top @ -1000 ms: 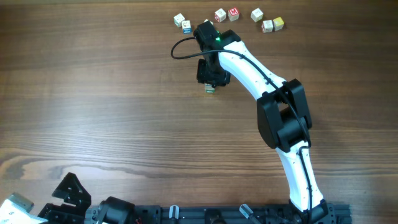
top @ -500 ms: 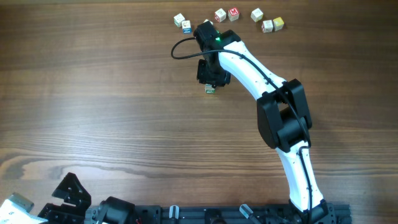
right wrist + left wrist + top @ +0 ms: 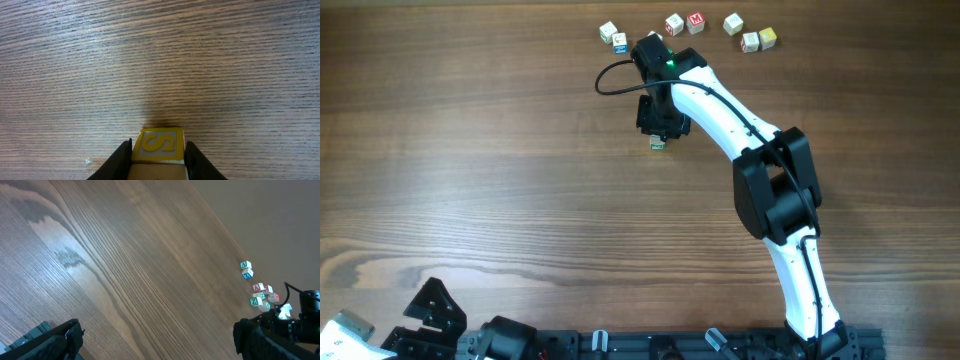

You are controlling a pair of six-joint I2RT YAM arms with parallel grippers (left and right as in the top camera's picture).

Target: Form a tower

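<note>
1. Nearest the base, the left gripper (image 3: 430,308) is held high at the near left corner of the table (image 3: 470,180). It is released, with its jaws spread wide. Its wrist view shows only wood grain between the two dark fingers.
2. The right arm (image 3: 775,190) rises from the near edge on the right and reaches diagonally leftward and away across the table. Its links are white and its joints black, and a black cable (image 3: 605,80) loops off beside its wrist.
3. At the arm's end, the right gripper (image 3: 158,152) points down at the far middle of the table, clenched on the S cube (image 3: 158,142). A black finger presses each side of the cube, and its side face carries a yellow S in a yellow frame.
4. The tower (image 3: 658,143) stands at this same spot. From overhead it shows only as a small pale cube peeking out below the gripper's near side. Whether other cubes stand beneath the gripped one cannot be told.
5. Farther off, loose letter cubes lie along the far edge.
   - A pale pair (image 3: 613,36) lies just beyond the wrist to the left.
   - A red-lettered pair (image 3: 685,22) lies to the right of those.
   - A single cube (image 3: 733,23) comes next.
   - A last pair (image 3: 758,39) includes one yellowish cube.
   - All of them lie apart from the gripped cube.
</note>
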